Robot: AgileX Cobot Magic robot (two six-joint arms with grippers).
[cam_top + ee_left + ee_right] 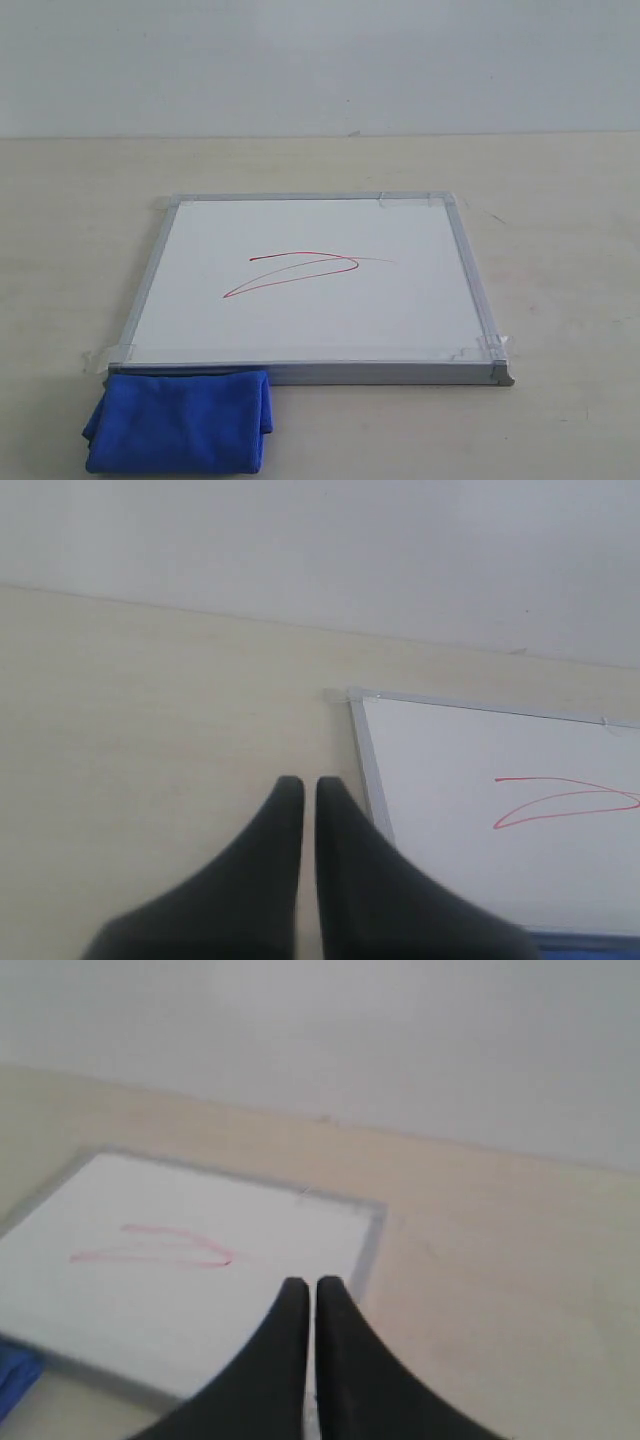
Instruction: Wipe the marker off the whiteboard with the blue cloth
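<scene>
The whiteboard (400, 320) lies flat on the table, silver-framed with tape at its corners. A red marker line (300, 270) loops across its middle, also seen as the marker line (560, 802) and marker line (165, 1245). The blue cloth (180, 420) lies folded on the table against the board's near left corner; a sliver of the cloth (12, 1380) shows in the right wrist view. Neither arm appears in the exterior view. My left gripper (310, 785) is shut and empty over bare table beside the board's left edge. My right gripper (309, 1285) is shut and empty, short of the board on its near side.
The table (560, 200) is pale beige wood with a plain light wall (320, 60) behind it. The board's frame (475, 280) stands slightly raised above the tabletop.
</scene>
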